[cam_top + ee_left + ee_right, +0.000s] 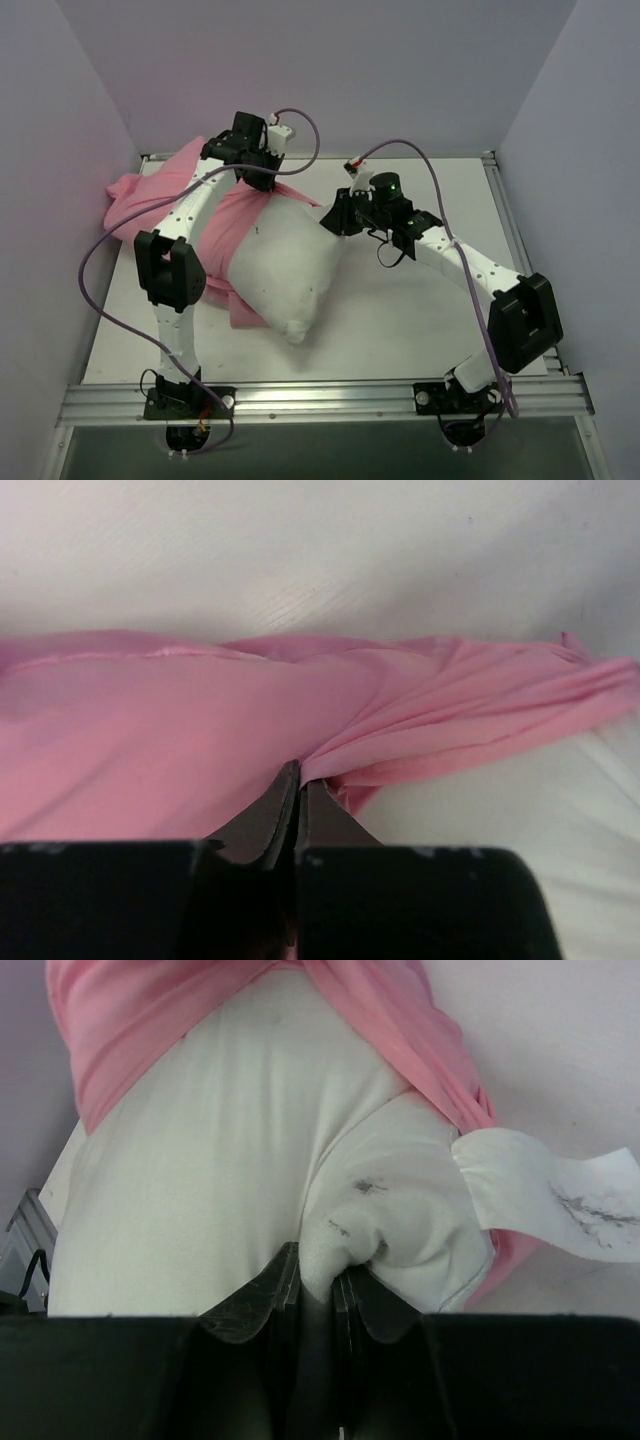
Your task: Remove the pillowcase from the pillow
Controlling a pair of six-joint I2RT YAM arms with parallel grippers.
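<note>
The off-white pillow (290,265) lies mid-table, its near half bare. The pink pillowcase (150,195) is bunched over its far left end and spills to the left wall. My left gripper (262,178) is shut on a fold of the pillowcase (330,695) at the pillow's far edge; the cloth runs tight from its tips (300,775). My right gripper (335,215) is shut on the pillow's far right corner (370,1210); white fabric is pinched between its fingers (316,1272). A white care label (545,1195) hangs from that corner.
Lilac walls close in the table on the left, back and right. A metal rail (330,398) runs along the near edge by the arm bases. Bare white tabletop (430,320) lies to the right of the pillow.
</note>
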